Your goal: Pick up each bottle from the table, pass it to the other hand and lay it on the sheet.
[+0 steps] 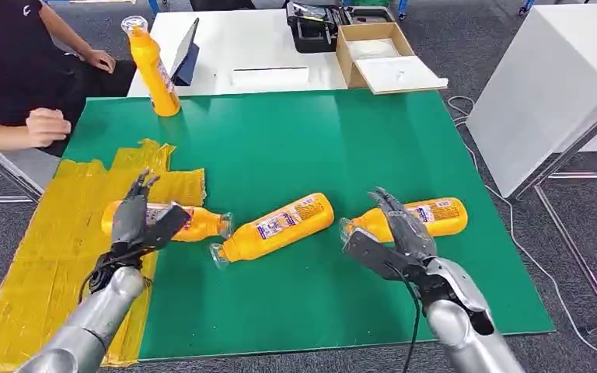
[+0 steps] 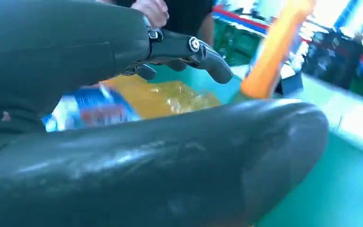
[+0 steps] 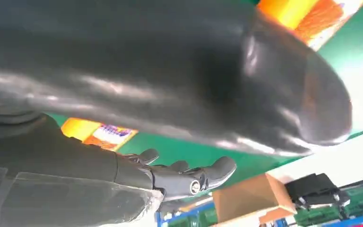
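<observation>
Three orange bottles lie on the green mat (image 1: 357, 140). The left bottle (image 1: 198, 223) rests partly on the yellow sheet (image 1: 54, 233); the middle bottle (image 1: 276, 225) lies tilted on bare mat; the right bottle (image 1: 435, 216) lies near the mat's right side. A fourth bottle (image 1: 154, 70) stands upright at the far left corner. My left hand (image 1: 141, 220) hovers over the left bottle with fingers spread, holding nothing. My right hand (image 1: 392, 233) is spread over the right bottle's neck end. The left wrist view shows the left bottle's label (image 2: 94, 106) between thumb and fingers.
A person sits at the far left, with hands (image 1: 47, 126) near the mat's corner. Behind the mat a white table carries a cardboard box (image 1: 373, 50), a black case (image 1: 315, 27) and a tablet (image 1: 186, 50). Another white table (image 1: 544, 85) stands to the right.
</observation>
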Tool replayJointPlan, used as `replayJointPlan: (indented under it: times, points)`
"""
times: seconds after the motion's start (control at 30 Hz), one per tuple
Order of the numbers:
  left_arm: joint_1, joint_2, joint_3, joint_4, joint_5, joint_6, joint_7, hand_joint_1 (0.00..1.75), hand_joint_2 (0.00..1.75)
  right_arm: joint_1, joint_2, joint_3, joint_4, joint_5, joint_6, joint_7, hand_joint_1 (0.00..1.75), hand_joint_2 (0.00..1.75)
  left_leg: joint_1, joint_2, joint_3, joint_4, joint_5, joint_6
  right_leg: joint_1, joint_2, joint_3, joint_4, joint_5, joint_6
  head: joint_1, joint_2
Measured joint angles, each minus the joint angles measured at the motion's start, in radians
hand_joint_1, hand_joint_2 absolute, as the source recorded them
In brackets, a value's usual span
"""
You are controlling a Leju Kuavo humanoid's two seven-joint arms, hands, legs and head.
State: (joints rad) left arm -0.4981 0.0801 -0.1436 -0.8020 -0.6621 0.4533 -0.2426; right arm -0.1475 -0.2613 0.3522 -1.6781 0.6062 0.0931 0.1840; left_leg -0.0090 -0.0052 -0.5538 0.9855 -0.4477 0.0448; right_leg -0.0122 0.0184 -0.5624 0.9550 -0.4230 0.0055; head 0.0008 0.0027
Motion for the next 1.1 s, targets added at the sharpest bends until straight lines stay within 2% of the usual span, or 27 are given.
replayJointPlan:
  times: [0.17,0.2,0.4,0.6,0.8,1.1]
  points:
    - [0.032,0.003,0.091,-0.192,0.154,-0.053,-0.033,0.0,0.0,0.011,-0.042,-0.031,-0.002,-0.002,0.002,-0.024,0.0,0.0,0.0,0.0,0.0,0.0,0.0,0.0,0.0,0.0,0.0,0.0,0.0,0.0,0.0,0.0]
    - [0.039,0.003,0.109,-0.233,0.218,-0.06,-0.054,0.0,0.0,0.009,-0.053,-0.034,0.0,-0.003,0.001,-0.034,0.0,1.75,0.0,0.0,-0.001,0.0,0.0,0.0,0.0,0.0,0.0,0.0,0.0,0.0,0.0,0.0]
    - [0.064,0.032,0.194,-0.464,0.496,-0.056,-0.154,0.0,0.0,-0.041,-0.141,-0.038,0.065,0.039,0.021,-0.089,0.0,1.75,0.0,0.0,-0.001,0.0,0.0,0.0,0.0,0.0,0.0,0.0,0.0,0.0,0.0,0.0]
    - [0.079,0.063,0.192,-0.564,0.561,-0.026,-0.203,0.0,0.0,-0.145,-0.211,-0.022,0.168,0.127,0.088,-0.087,0.0,1.75,0.0,-0.001,0.0,0.0,0.0,0.0,0.0,0.0,0.0,0.0,0.0,0.0,0.0,0.0]
    - [0.082,0.074,0.182,-0.589,0.582,-0.018,-0.211,0.0,0.0,-0.197,-0.233,-0.003,0.223,0.157,0.119,-0.087,0.0,1.75,0.0,-0.001,-0.001,0.0,0.0,0.0,0.0,0.0,0.0,0.0,0.0,0.0,0.0,0.0]
    - [0.082,0.1,0.158,-0.594,0.638,0.029,-0.224,0.0,0.0,-0.402,-0.198,0.105,0.459,0.272,0.209,-0.143,0.0,1.75,0.0,0.001,0.0,0.0,0.0,0.0,0.0,0.0,0.0,0.0,0.0,0.0,0.0,0.0]
